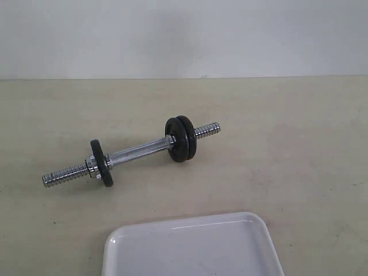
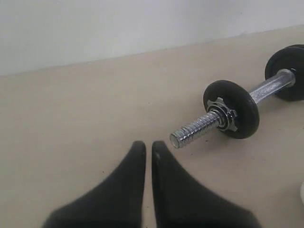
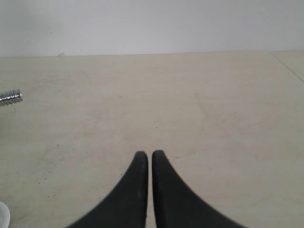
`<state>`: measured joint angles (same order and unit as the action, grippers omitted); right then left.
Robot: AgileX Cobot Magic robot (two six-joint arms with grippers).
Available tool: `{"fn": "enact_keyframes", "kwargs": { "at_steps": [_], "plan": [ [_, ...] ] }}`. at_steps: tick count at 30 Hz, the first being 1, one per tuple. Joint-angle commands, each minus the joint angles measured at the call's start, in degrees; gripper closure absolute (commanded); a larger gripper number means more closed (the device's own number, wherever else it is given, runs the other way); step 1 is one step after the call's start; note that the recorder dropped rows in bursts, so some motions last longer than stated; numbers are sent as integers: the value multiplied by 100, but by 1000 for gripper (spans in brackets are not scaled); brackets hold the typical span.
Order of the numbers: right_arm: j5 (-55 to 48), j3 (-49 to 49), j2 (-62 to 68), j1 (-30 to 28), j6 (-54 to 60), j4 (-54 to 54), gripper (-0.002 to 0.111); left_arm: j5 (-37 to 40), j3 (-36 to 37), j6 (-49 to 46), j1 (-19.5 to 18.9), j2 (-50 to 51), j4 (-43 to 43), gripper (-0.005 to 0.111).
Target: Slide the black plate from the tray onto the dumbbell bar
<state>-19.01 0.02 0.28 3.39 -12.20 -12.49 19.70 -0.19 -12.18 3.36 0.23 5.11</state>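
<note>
The dumbbell bar (image 2: 194,129) lies near, not touching, the closed left tool (image 2: 148,145).

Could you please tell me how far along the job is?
Done, seemingly: the dumbbell bar carries one black plate near its left end and a pair of plates near its right, and the visible part of the tray holds none. In hand: nothing; the left end effector and right end effector are shut, empty. Left: likely nothing; the tray's near part is unseen.

Bright, diffuse lighting; the dumbbell bar (image 1: 138,152) casts a faint shadow on the worktop (image 1: 287,144); all views are slightly soft.
</note>
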Motion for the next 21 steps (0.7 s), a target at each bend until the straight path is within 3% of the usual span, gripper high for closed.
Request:
{"fn": "enact_keyframes", "kwargs": {
  "at_steps": [1,21],
  "plan": [
    [47,-2,-28,-50,13,3,107,43,19,77,-17,-23,51,102],
    [47,-2,-28,-50,13,3,107,-5,19,97,-30,-23,51,102]
  ]
}}
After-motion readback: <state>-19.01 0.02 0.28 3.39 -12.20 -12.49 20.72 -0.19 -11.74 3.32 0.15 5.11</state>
